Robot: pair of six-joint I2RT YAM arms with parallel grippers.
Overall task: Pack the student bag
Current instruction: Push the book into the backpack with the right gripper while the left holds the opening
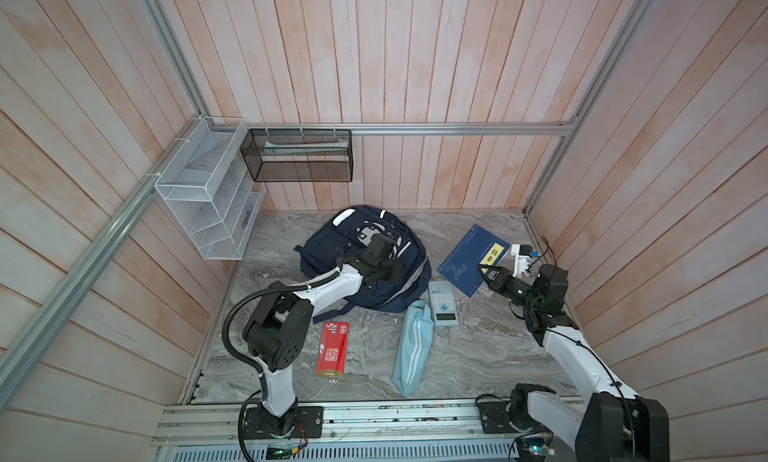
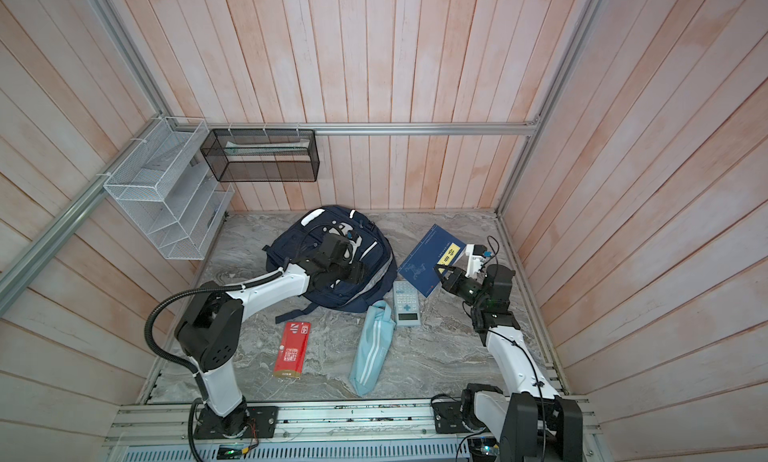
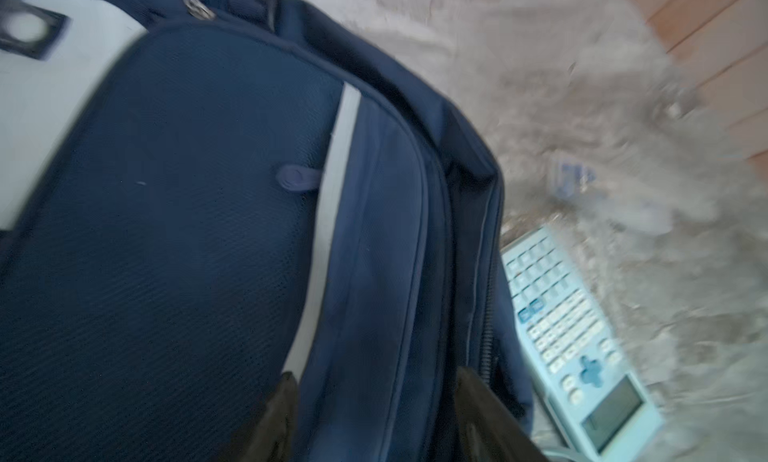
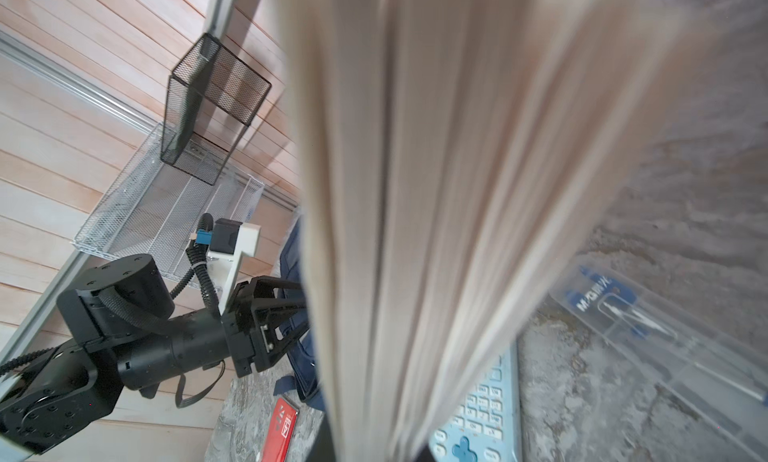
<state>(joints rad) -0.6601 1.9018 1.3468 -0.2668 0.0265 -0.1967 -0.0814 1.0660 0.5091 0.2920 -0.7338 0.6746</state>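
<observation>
left end effector (image 3: 378,397): I hang open-jawed over the backpack (image 3: 187,231), likely to open it | right end effector (image 1: 484,270): I pinch the book's (image 1: 467,256) edge for packing

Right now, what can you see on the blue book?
The book is dark blue, with a yellow label bearing black characters and pale drawings on its cover. It is held cover up in the air over the table's right, beyond the calculator. The right gripper is shut on its near edge, and its cream pages fan out in the right wrist view.
</observation>
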